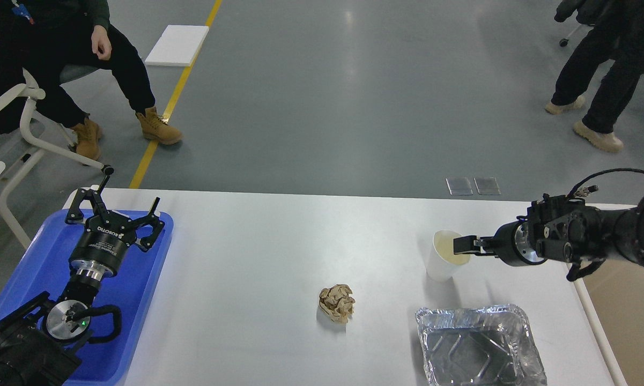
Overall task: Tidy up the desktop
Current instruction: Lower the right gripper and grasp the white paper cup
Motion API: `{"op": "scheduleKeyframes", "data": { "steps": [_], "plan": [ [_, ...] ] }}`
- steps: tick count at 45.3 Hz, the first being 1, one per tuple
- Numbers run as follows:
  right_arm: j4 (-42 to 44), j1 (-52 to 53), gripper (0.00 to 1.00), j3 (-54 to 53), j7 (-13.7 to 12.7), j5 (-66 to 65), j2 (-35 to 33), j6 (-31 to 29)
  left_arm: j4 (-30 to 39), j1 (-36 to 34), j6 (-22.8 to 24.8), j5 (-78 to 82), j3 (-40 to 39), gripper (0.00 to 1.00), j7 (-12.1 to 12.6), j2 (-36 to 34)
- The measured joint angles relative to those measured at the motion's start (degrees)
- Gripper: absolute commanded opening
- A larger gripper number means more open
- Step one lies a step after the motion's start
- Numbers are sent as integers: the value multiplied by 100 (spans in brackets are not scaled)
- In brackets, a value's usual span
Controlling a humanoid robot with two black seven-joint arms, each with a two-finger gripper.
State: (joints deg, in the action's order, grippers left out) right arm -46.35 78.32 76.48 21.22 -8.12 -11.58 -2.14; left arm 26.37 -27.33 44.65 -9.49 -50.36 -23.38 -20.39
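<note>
The white desktop (257,246) carries a white paper cup (441,265) standing upright at the right, a crumpled brown paper ball (337,303) near the middle front, and an empty foil tray (480,346) at the front right. My right gripper (460,245) reaches in steeply downward from the right, its tip at the cup's right rim and over its mouth. It is seen edge-on, so its fingers cannot be told apart. My left gripper (119,206) is open and empty above the blue tray (32,257) at the left.
A beige bin (630,305) with a cream rim stands just off the desktop's right edge, under my right arm. One person sits at the far left beyond the table. Another stands at the far right.
</note>
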Motion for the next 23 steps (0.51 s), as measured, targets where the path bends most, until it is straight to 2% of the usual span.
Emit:
{"op": "scheduleKeyframes", "data": {
  "steps": [7, 12, 14, 15, 23],
  "plan": [
    [12, -116, 49, 2, 2, -1, 74, 182, 0, 0, 0, 0, 0, 99, 0, 0],
    [14, -148, 20, 19, 7, -10, 110, 258, 0, 0, 0, 0, 0, 99, 0, 0],
    [15, -154, 3, 24, 15, -23, 121, 290, 0, 0, 0, 0, 0, 99, 0, 0],
    [15, -155, 0, 26, 19, -27, 125, 302, 0, 0, 0, 0, 0, 99, 0, 0],
    [-19, -140, 0, 41, 52, -69, 152, 378, 0, 0, 0, 0, 0, 99, 0, 0]
  ]
}}
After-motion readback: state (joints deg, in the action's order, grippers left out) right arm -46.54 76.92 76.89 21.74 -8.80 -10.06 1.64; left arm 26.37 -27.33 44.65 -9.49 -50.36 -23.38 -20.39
